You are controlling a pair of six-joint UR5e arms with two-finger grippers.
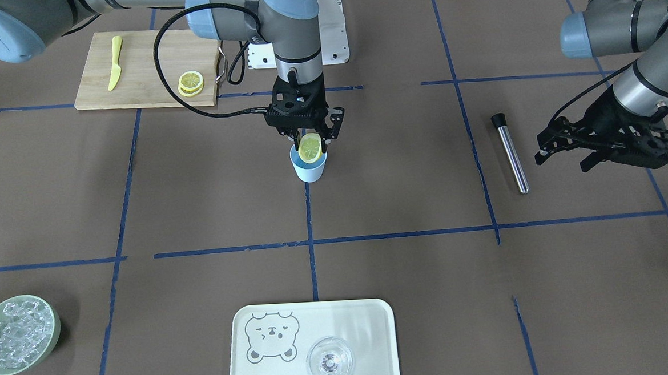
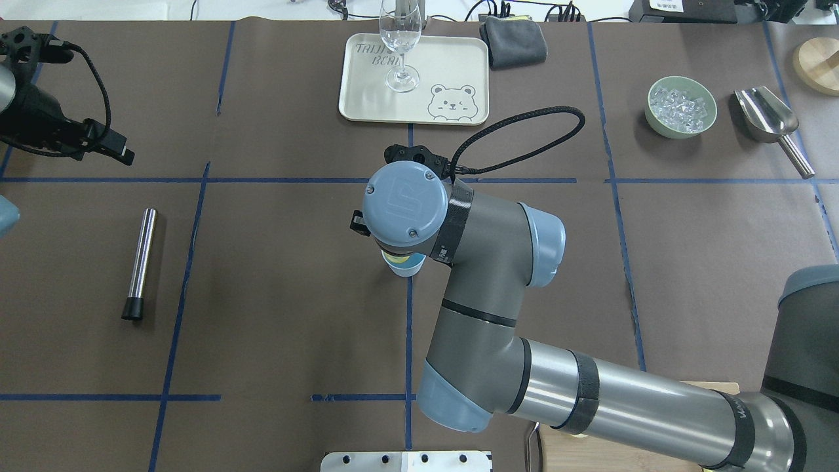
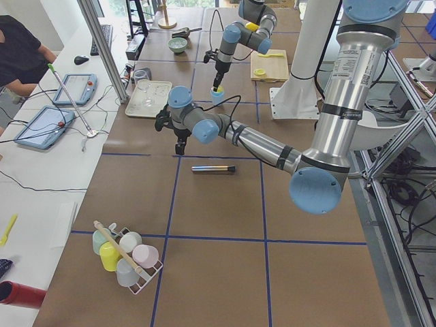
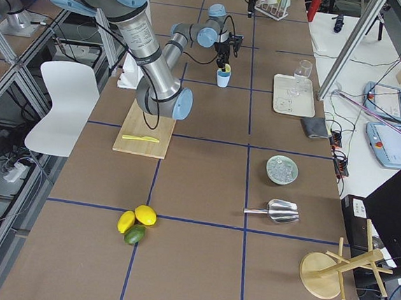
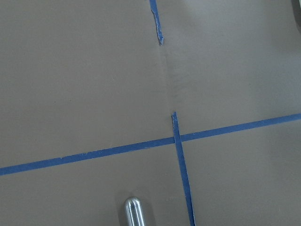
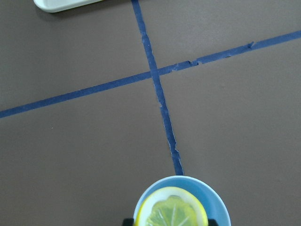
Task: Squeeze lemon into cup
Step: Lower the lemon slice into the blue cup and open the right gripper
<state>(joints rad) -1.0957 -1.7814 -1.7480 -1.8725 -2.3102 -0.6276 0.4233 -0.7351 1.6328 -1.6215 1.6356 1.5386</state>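
The light-blue cup (image 1: 310,170) stands on the brown table near its middle. My right gripper (image 1: 310,144) is shut on the lemon slice (image 1: 310,147) and holds it upright just over the cup's mouth. In the right wrist view the lemon slice (image 6: 171,214) sits right above the cup's rim (image 6: 188,184). In the overhead view the right wrist covers most of the cup (image 2: 408,267). My left gripper (image 1: 561,161) hangs open and empty above the table, beside a metal rod (image 1: 510,152), far from the cup.
A wooden cutting board (image 1: 145,71) with a yellow knife (image 1: 114,63) and more lemon slices (image 1: 191,83) lies behind the cup. A white tray (image 1: 370,334) holds a clear glass (image 1: 330,362). A green bowl of ice (image 1: 17,334) stands at a corner.
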